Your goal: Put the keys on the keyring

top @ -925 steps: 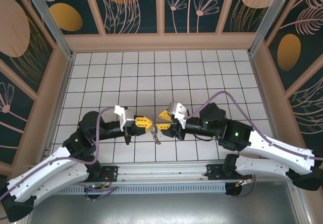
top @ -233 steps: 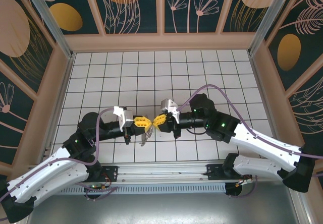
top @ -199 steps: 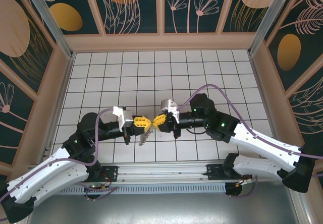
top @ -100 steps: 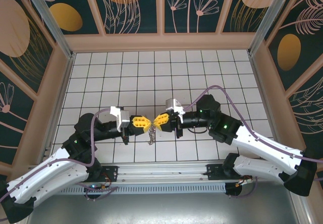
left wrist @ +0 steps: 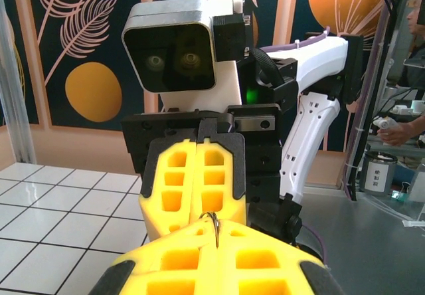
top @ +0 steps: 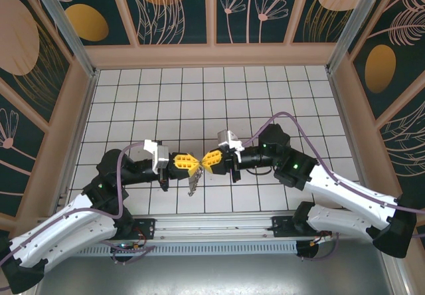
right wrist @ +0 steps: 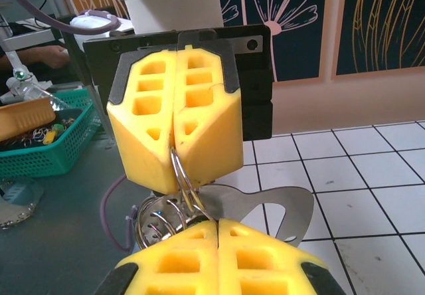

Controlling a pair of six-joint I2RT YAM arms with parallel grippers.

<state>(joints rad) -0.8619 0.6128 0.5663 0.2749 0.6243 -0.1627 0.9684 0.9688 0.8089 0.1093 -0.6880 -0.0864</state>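
as your left gripper (top: 194, 165) pinches the keyring (right wrist: 186, 190), your right gripper (top: 204, 161), closed tight, meets it beside the key (right wrist: 252, 196).

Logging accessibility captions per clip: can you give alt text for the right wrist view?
Two shut yellow claws face tip to tip, right claw below, left claw above, both pinching a wire keyring. A flat silver key shows behind.

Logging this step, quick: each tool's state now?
Left tool: closed on the thin silver metal ring.
Right tool: closed beside that ring; what it grips cannot be told.
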